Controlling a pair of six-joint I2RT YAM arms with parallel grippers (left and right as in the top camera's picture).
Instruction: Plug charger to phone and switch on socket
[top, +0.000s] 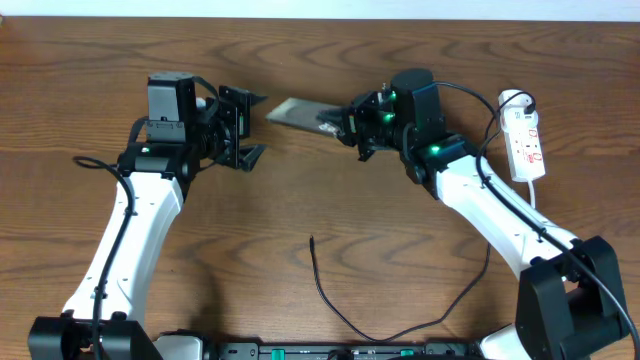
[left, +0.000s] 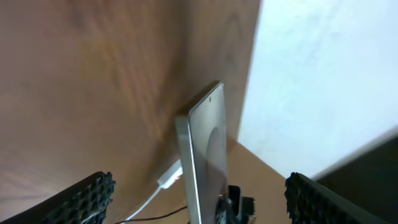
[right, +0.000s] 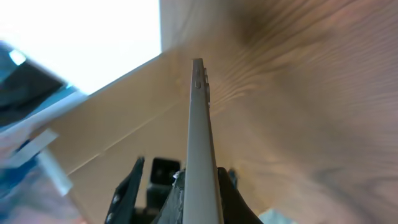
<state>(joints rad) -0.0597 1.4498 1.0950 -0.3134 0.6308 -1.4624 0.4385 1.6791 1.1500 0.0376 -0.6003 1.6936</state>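
Closest to the arm bases, the charger (top: 317, 275) lies loose on the counter (top: 90, 60), its thin black cable curling up to a free plug tip that points toward the middle of the scene, its other end running under the right arm to the socket. Farther in, the right fingers (right: 127, 190) are clenched on the phone (top: 298, 112), holding it up, seemingly clear of the wood. Facing it from the other side, the left fingers (left: 87, 198) are spread wide and grasp nothing, with the phone's free end near the gap between them. Beyond the right arm, at the counter's right side, the socket (top: 526, 140) lies flat with its white cord (top: 538, 190) trailing off.

By my reading the task is barely begun: the phone is picked up, but the plug is not in it and the switch is untouched.

Count: one charger, one phone, one socket, two arms.
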